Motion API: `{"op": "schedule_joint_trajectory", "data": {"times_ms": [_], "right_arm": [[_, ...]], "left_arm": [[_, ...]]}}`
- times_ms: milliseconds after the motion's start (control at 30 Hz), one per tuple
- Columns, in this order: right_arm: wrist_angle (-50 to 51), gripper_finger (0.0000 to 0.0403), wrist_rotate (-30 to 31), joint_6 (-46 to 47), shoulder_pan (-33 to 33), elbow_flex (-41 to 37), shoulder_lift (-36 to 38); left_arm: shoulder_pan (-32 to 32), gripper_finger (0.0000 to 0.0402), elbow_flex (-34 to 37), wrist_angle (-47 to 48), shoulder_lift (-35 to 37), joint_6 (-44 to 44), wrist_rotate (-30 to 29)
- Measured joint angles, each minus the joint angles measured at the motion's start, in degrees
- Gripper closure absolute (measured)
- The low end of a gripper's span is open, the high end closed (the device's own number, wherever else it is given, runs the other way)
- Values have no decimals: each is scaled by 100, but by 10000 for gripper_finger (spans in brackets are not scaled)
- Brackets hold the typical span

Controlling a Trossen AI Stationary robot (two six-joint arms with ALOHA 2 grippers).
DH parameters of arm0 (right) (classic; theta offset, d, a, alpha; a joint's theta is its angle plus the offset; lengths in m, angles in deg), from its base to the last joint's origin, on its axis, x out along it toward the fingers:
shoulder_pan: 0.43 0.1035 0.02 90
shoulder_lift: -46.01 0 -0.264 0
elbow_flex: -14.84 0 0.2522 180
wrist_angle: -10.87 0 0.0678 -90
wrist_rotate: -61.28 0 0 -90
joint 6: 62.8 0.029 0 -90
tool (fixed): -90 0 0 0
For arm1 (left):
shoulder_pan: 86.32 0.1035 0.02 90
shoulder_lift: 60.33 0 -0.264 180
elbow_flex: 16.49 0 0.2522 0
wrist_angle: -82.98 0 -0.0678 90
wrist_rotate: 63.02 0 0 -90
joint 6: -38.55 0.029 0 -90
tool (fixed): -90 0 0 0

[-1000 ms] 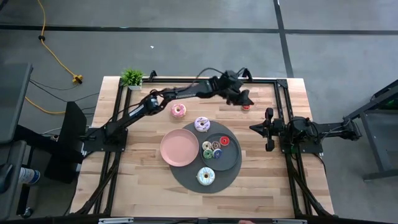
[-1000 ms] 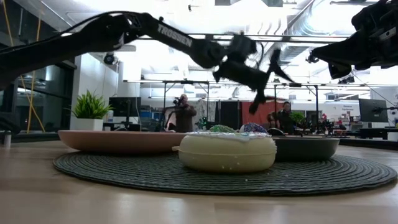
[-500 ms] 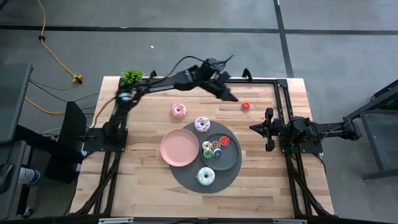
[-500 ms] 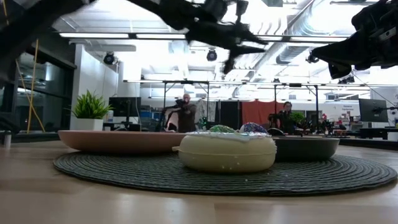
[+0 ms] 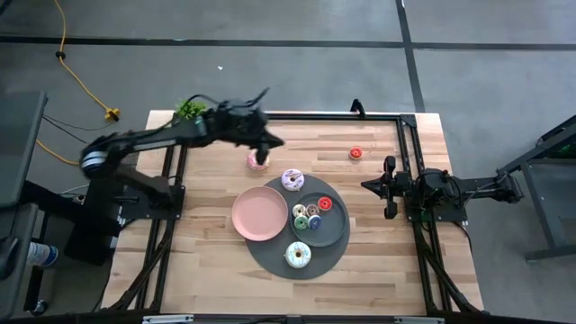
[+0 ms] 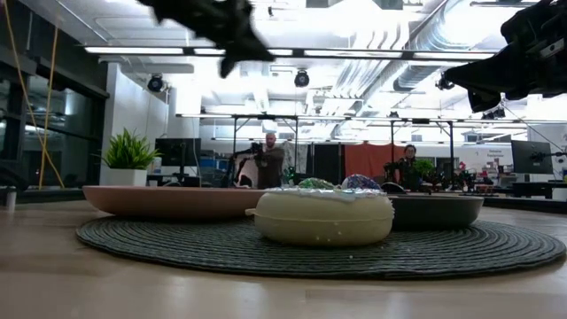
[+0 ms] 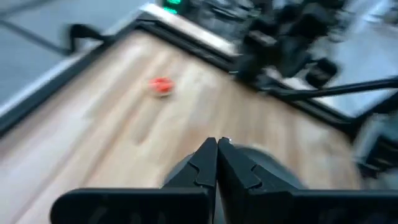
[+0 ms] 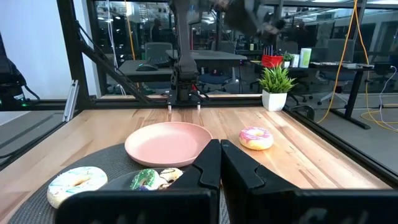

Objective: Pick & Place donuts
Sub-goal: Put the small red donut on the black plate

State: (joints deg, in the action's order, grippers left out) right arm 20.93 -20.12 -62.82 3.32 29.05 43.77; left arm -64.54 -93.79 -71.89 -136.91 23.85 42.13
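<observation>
With several donuts on the grey plate (image 5: 335, 232), a pink-iced donut (image 5: 258, 161) and red donut (image 5: 355, 153) remain outside it; left hand (image 5: 273, 141) pinched empty, right hand (image 5: 367, 185) closed.

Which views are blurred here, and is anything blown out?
Left wrist view: smeared throughout, the tiny red donut only a blob. Low view: the left arm is a dark streak and the ceiling lights glare white. High and right wrist views: crisp, though the left gripper is slightly smeared.

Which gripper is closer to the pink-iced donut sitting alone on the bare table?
Left. The left gripper hangs shut just beside the pink-iced donut; the right gripper waits shut at the table's right edge, past the plates.
</observation>
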Motion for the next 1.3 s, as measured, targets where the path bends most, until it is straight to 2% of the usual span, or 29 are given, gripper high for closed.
{"op": "schedule_joint_trajectory", "data": {"times_ms": [133, 333, 433, 633, 767, 900, 1133, 1300], "right_arm": [[0, 402, 0, -1, 0, 2, 1], [0, 402, 1, -1, 1, 2, 2], [0, 402, 0, -1, 2, 1, 2], [0, 402, 0, -1, 0, 1, 2], [0, 402, 2, -1, 2, 2, 2], [0, 402, 1, -1, 2, 0, 2], [0, 402, 2, -1, 1, 1, 2], [0, 402, 0, -1, 1, 2, 2]], "left_arm": [[-3, 401, 1368, -520, 1130, -186, -628], [-71, 401, 3198, -2068, 2482, -816, -690], [-294, 401, 3851, -2682, 2934, -1055, -1124], [-938, 401, 4415, -2988, 3597, -1132, -2113], [-1334, 401, 4793, -3189, 3902, -1133, -2470], [-1477, 401, 5268, -3722, 4027, -870, -2520], [-1469, 401, 5667, -4471, 4041, 416, -2330], [-1469, 401, 5999, -5327, 4042, 579, -2324]]}}
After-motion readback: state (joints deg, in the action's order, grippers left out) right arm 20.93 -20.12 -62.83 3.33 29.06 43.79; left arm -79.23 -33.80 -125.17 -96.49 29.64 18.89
